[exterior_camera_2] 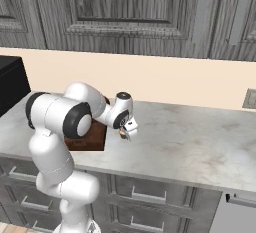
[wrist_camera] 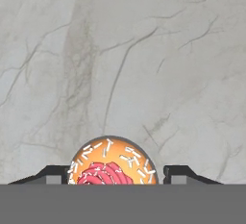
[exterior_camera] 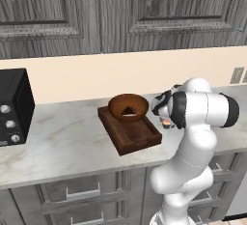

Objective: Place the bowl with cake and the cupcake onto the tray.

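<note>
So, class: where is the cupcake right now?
The cupcake sits on the marble counter, just right of the tray in the left base view, between the open jaws.

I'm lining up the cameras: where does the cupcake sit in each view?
Left base view: the cupcake peeks out right of the tray, beside the arm.
Right base view: under the gripper, on the counter.
Hand view: bottom centre, between the fingertips.
Shared landmark: the marble counter.
</note>
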### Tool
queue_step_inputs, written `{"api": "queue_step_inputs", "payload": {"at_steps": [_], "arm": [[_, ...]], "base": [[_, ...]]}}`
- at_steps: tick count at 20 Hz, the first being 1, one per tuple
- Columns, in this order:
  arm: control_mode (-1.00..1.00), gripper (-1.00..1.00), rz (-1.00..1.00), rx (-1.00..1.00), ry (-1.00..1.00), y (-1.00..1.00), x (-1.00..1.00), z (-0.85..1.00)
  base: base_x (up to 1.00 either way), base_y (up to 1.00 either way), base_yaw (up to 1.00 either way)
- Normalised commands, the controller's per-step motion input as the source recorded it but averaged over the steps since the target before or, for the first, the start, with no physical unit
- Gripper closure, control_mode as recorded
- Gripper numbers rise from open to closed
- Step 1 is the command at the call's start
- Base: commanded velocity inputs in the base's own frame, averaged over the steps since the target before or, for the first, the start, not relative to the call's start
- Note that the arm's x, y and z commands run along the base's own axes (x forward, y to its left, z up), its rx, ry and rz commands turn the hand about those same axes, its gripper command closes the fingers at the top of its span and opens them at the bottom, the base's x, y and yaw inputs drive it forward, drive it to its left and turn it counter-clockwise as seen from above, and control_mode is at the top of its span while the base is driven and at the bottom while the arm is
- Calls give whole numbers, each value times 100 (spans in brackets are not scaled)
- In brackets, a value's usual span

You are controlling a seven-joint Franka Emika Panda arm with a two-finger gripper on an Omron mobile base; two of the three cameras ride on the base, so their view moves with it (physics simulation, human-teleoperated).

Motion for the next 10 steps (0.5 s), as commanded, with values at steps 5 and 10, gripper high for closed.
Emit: {"api": "queue_step_inputs", "payload": {"at_steps": [5,10], "arm": [[-100,100,0,0,0,0,0,0],[-100,100,0,2,0,0,0,44]], "base": [[0,0,0],[0,0,0]]}}
